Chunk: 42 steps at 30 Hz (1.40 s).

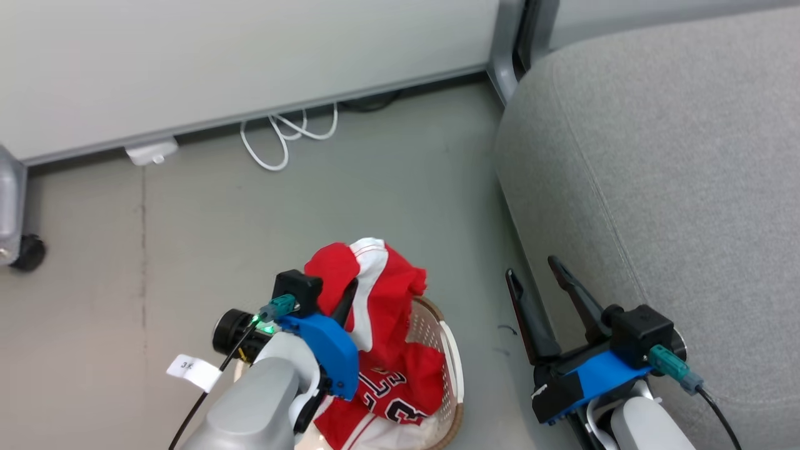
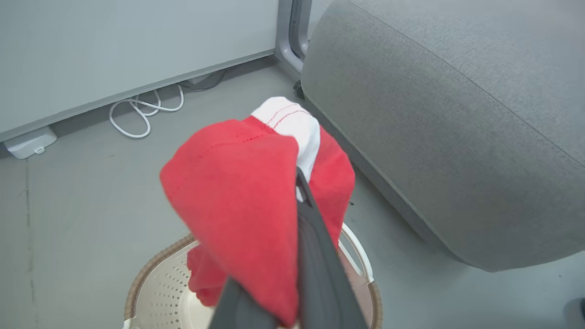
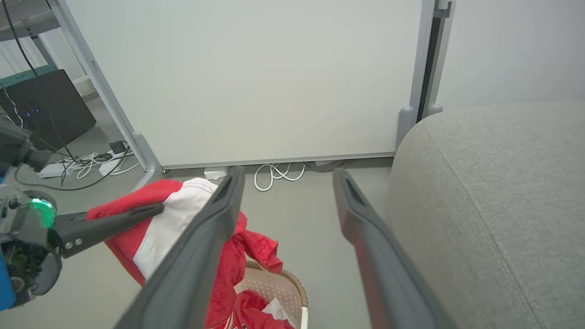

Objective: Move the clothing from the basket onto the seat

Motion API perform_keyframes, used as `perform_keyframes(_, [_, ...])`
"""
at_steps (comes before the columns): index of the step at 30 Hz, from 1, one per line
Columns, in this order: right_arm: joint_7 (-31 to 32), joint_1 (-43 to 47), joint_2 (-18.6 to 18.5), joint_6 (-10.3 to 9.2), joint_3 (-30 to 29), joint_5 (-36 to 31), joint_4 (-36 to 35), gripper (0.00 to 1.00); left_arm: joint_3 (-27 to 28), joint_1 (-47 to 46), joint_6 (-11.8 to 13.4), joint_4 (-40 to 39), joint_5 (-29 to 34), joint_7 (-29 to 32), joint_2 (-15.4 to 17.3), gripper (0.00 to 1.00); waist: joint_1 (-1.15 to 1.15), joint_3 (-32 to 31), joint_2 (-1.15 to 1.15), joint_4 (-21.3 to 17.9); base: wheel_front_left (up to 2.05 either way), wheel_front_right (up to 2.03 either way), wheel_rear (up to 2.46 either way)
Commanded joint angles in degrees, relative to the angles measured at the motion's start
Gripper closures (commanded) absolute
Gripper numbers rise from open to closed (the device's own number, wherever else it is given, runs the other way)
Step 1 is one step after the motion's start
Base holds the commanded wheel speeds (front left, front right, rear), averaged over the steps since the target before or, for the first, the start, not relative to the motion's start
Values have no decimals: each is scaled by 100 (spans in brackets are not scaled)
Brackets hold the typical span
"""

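Floor cable behind; left fingers pinch red garment over basket (right fingers spread).

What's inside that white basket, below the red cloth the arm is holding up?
A red jersey with black-and-white lettering lies in the basket. The raised red-and-white garment, pinched by the left gripper, hangs over it, hiding part; anything beneath the jersey is covered.

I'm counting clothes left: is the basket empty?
Not empty. The lettered red jersey lies inside the basket; the left gripper holds the white-panelled garment up over it.
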Motion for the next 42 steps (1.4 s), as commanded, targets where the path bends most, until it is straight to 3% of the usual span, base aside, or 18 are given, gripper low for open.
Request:
perform_keyframes(1, [-22, 90, -21, 3, 18, -52, 31, 0, -57, -107, -6, -97, -42, -21, -25, 100, 2, -300, 0, 166, 0, 0, 0])
perform_keyframes(30, [227, 450, -21, 3, 188, -81, 62, 0, -872, -1172, -2, -1436, -531, 88, -168, 100, 2, -998, 0, 382, 0, 0, 0])
perform_keyframes(42, [307, 476, -21, 3, 230, -86, -22, 0, -1254, -1311, 152, -1622, -866, 106, -168, 100, 2, -1044, 0, 377, 0, 0, 0])
